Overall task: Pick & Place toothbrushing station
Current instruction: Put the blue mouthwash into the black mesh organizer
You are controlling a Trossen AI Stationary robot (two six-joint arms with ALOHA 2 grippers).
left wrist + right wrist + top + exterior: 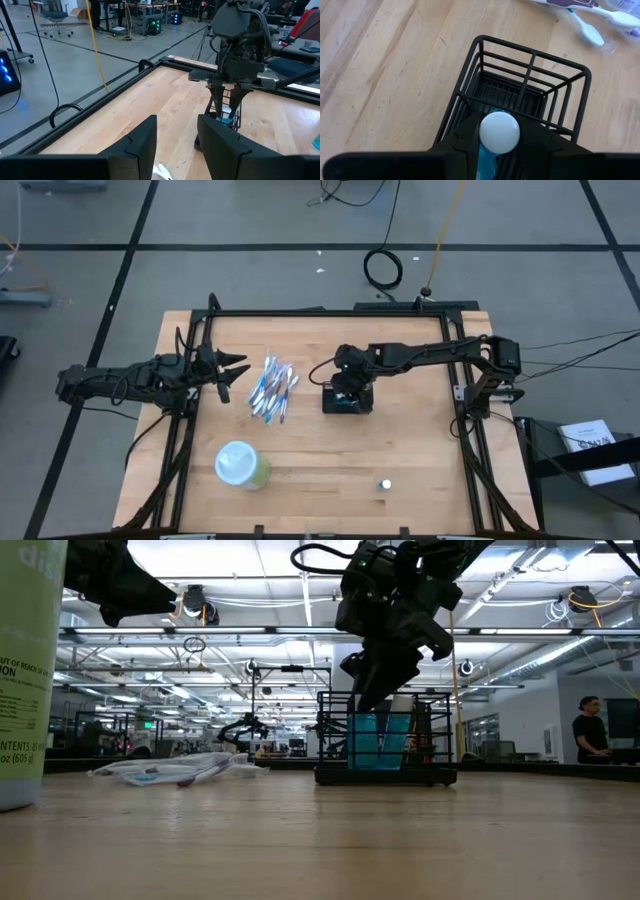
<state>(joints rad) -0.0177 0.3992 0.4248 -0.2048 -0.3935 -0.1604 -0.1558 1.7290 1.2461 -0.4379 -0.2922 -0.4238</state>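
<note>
From above, you are looking down on a wooden bench (330,450) inside a black frame. The toothbrushing station (347,398), a small black wire caddy, is sitting near the middle of the bench. The right claw (348,387) is hanging directly over the station, its arm reaching in from the bench's far right edge. On the other side of the station, a loose pile of toothbrushes (273,390) is lying a little apart from it. The left claw (232,372) is waiting beyond that pile, away from the station. A pale-green cup (241,464) is standing upright, well apart from the station, toward the bench's front.

At bench height, you are seeing the station standing flat on the wood, with the right claw coming down into its open top and something blue showing between the wires.

From the left wrist, the left claw's two dark fingers (141,145) are standing spread with nothing between them, pointing toward the station.

From the right wrist, the right claw (499,134) is pinching a blue tube with a white round cap (499,132) just over the station's nearer compartment.

You are, by my reading, at the step of placing this tube into the station. The next move is likely calling for a straight lowering between the wires, then parting the fingers without snagging the rim.
</note>
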